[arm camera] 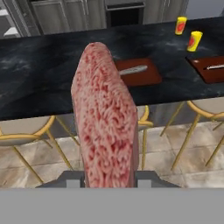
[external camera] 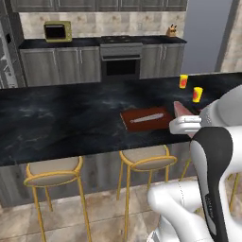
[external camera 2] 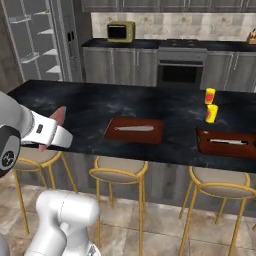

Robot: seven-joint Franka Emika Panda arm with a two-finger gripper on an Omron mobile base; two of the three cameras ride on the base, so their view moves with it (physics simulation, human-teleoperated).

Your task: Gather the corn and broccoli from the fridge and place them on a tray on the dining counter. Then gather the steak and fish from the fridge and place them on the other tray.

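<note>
My gripper [arm camera: 109, 178] is shut on the steak [arm camera: 105, 127], a pinkish-red marbled slab standing on edge between the fingers. In the base views the steak [external camera: 181, 109] [external camera 2: 59, 115] pokes out of the gripper [external camera: 179, 121] [external camera 2: 56, 129], which hangs over the near edge of the dining counter [external camera: 66, 123] [external camera 2: 90, 102], above the stools. Two reddish-brown trays lie on the black slab, one [external camera 2: 134, 131] [external camera: 146, 119] [arm camera: 138, 72] near the middle, the other [external camera 2: 227, 142] [arm camera: 210, 69] to the right. A pale elongated shape lies on each. The fridge [external camera 2: 35, 40] stands open at the back left. Corn, broccoli and fish are out of view.
Two yellow cups with red labels [external camera 2: 210, 95] [external camera 2: 212, 113] stand on the counter behind the right tray. Yellow-framed stools [external camera: 52, 172] [external camera: 144, 158] line the near side. Behind the counter runs a dark cabinet row with an oven [external camera: 121, 64] and a yellow microwave [external camera: 57, 31].
</note>
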